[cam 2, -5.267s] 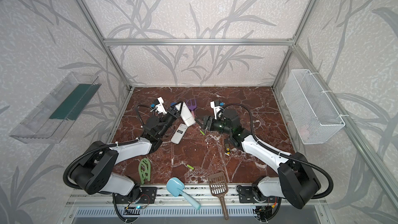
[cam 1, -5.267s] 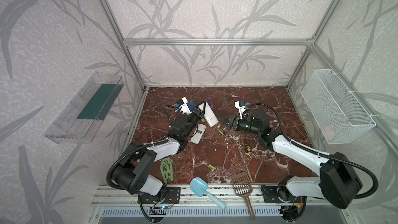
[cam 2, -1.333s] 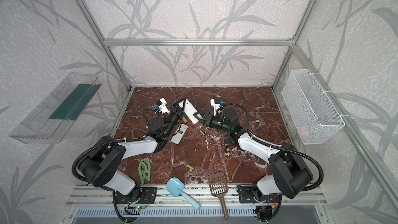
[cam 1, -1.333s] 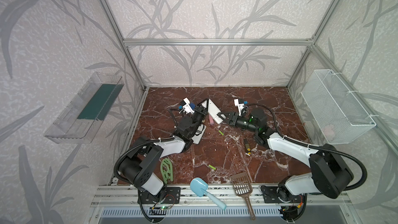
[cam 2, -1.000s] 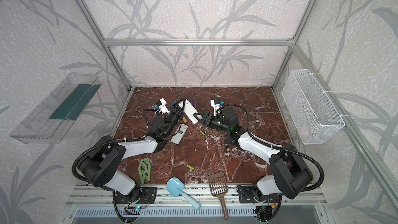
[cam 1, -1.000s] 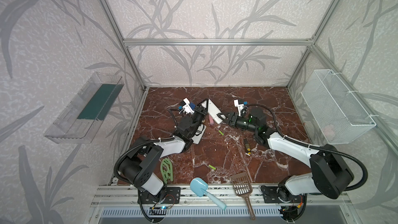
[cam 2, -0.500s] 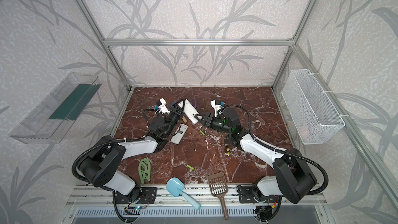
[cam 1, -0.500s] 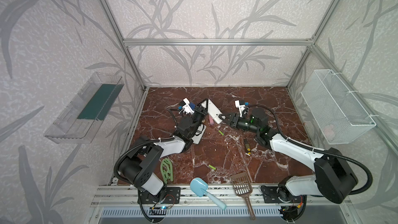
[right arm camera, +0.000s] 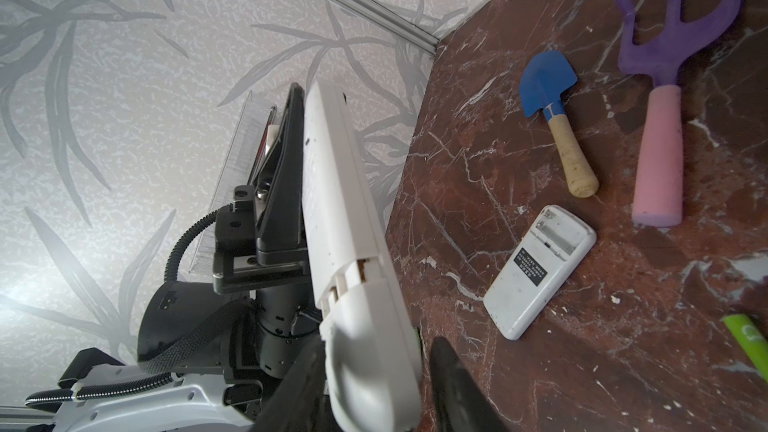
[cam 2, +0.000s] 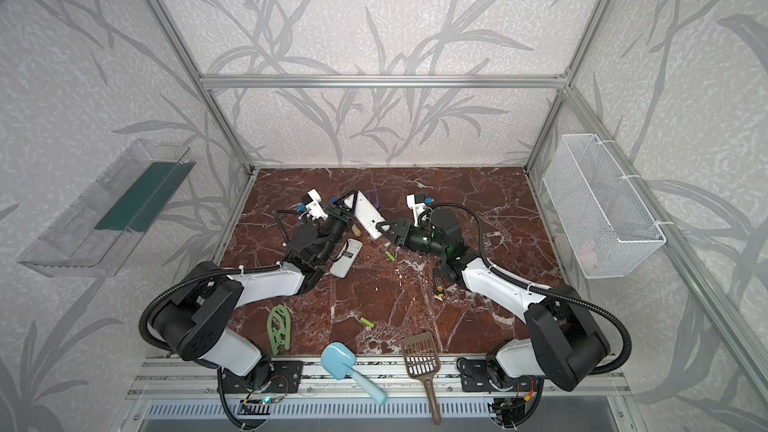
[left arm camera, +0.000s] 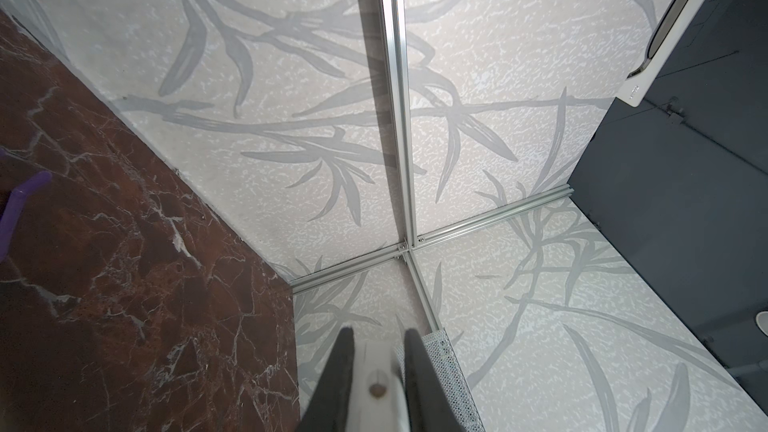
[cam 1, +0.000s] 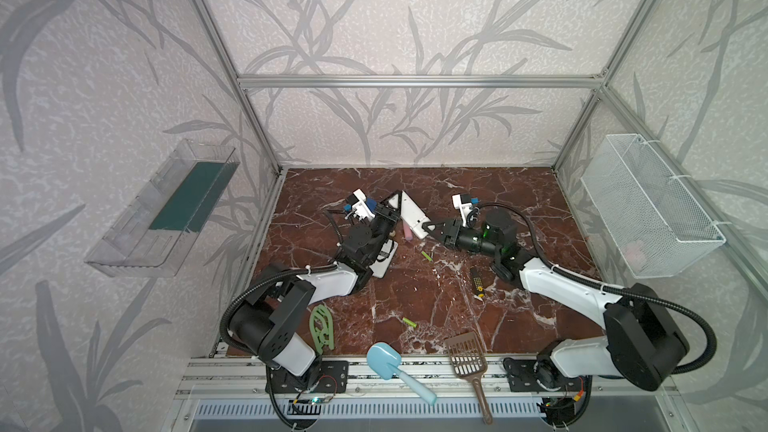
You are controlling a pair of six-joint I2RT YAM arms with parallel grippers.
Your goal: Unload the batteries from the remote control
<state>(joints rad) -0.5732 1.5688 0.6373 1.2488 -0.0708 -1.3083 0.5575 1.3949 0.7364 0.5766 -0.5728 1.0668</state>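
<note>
Two batteries are out already. In a top view, one lime-green battery (cam 1: 427,256) lies mid-way on the marble surface (cam 1: 540,193), and a second battery (cam 1: 409,322) sits nearer the front edge. Both are well apart from the yellow-black remote (cam 1: 478,282). Above them the long white remote (cam 1: 409,214) hangs tilted, with the left jaws on its far end and the right jaws at its near end. One arm steadies it, I reckon, so the other can work the battery bay. A small white remote (cam 1: 380,270) lies beside the left arm.

Left wrist view: the left jaws are pinched almost shut on the long white remote (left arm camera: 376,384), a finger (left arm camera: 340,371) tight on each side. That's a firm hold!

Right wrist view: the remote's notched end (right arm camera: 353,280) faces us, and I cannot tell whether a cell sits inside. The right jaws stand partly open astride that end. One finger (right arm camera: 457,388) is clear of the casing, with marble showing in the gap, so no grip yet. The small white remote (right arm camera: 540,272) shows an empty bay, with a battery (right arm camera: 746,338) lying near it.
</note>
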